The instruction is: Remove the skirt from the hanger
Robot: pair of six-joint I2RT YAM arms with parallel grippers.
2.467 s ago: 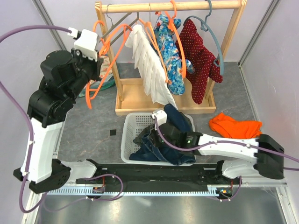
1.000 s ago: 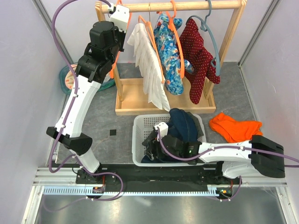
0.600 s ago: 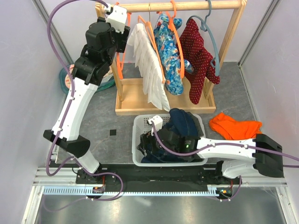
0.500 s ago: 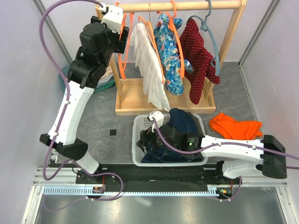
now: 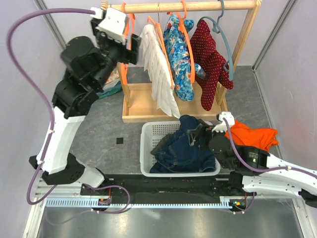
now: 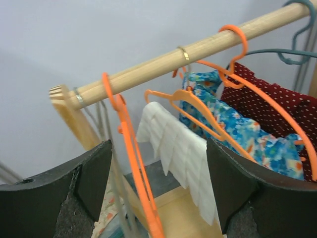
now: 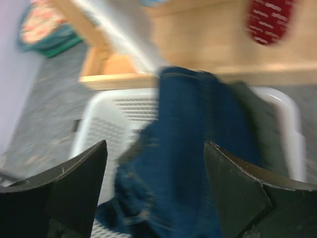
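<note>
The dark navy denim skirt (image 5: 185, 146) lies bunched in the white basket (image 5: 148, 134), free of any hanger. In the right wrist view the skirt (image 7: 198, 148) fills the space ahead of my right gripper (image 7: 153, 188), which is open and holds nothing. In the top view my right gripper (image 5: 200, 131) hovers at the basket's right side. A bare orange hanger (image 5: 124, 79) hangs by its hook on the left end of the wooden rail (image 5: 188, 6). My left gripper (image 5: 130, 52) is open beside it. In the left wrist view the hanger (image 6: 131, 158) hangs loose between the spread fingers (image 6: 94, 178).
The wooden rack also carries a white garment (image 5: 158, 74), a blue floral garment (image 5: 181, 59) on orange hangers and a red dotted garment (image 5: 210, 64) on a grey-blue hanger. An orange cloth (image 5: 250, 135) lies right of the basket. A green patterned item (image 5: 111, 88) lies left of the rack.
My left gripper opened and let go of the orange hanger, which now hangs on the rail. My right gripper opened and drew back to the right, leaving the skirt in the basket.
</note>
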